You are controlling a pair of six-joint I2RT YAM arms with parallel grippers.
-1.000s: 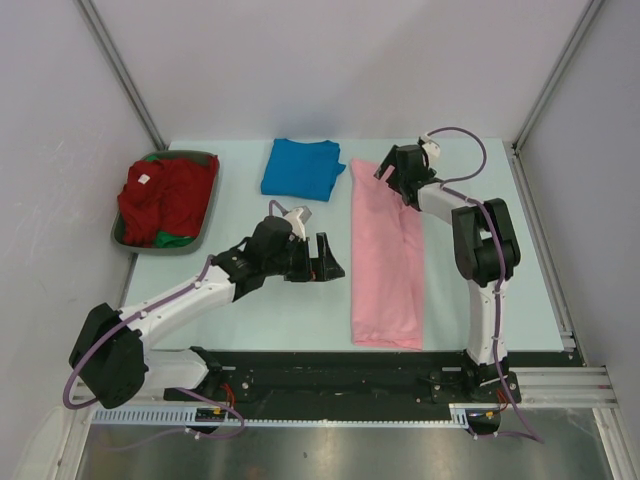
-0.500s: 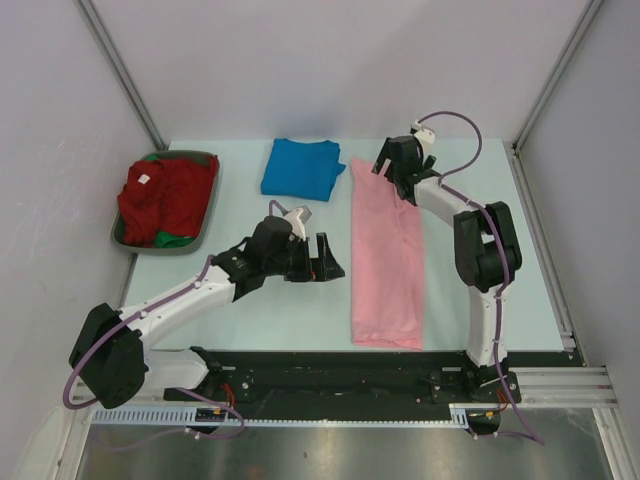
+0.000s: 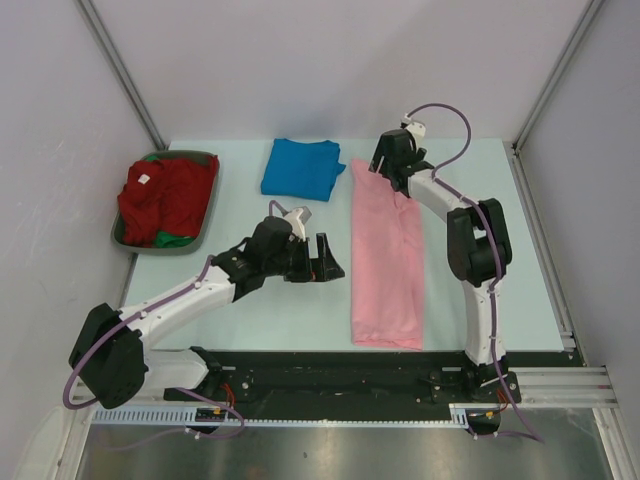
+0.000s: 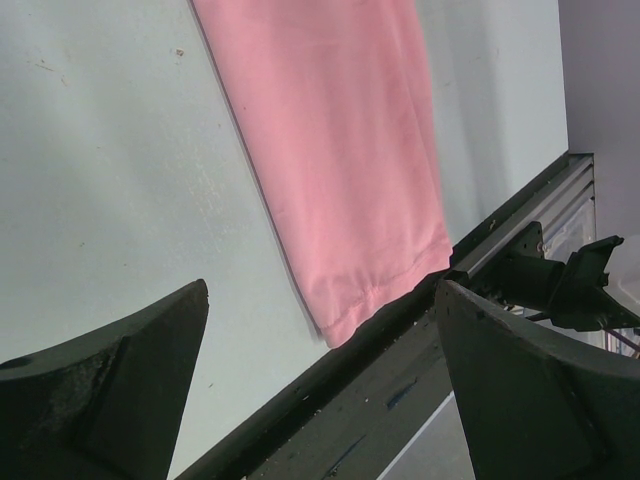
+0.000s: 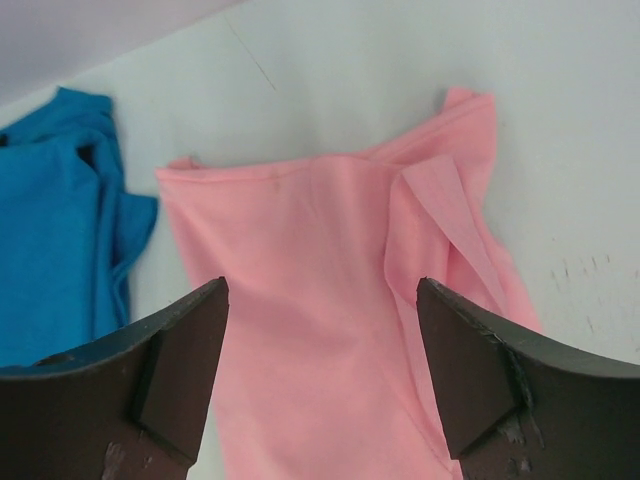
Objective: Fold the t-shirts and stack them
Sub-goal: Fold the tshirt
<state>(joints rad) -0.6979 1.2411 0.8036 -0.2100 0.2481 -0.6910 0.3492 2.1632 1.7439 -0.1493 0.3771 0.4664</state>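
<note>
- From the top camera we saw the pink t-shirt (image 3: 387, 255) folded into a long strip on the table (image 3: 280, 300), running from 12 to 6 o'clock right of centre.
- A folded blue t-shirt (image 3: 301, 167) lay just beside the strip's far end, at its 9 o'clock. The tray (image 3: 210, 200) of red t-shirts (image 3: 165, 195) sat well apart at the table's 10 o'clock edge.
- The left gripper (image 3: 333, 258) pointed toward 3 o'clock, near the strip's left edge. The top view showed it apart from the cloth.
- Its wrist camera showed what the top view could not — both fingers (image 4: 100, 400) spread wide with the strip's near end and bare table in view between them, nothing in hand.
- That camera also showed the strip's near hem at the table's front rail (image 4: 520, 270).
- The right gripper (image 3: 381, 168) hung over the strip's far end at 12 o'clock. From above we could not tell how its jaws stood.
- Its wrist view settled that — fingers wide apart, holding nothing, the pink collar end below them.
- Only this view showed a small flap folded over at the cloth's 2 o'clock corner.
- We could not tell whether the fingertips touched the fabric.
</note>
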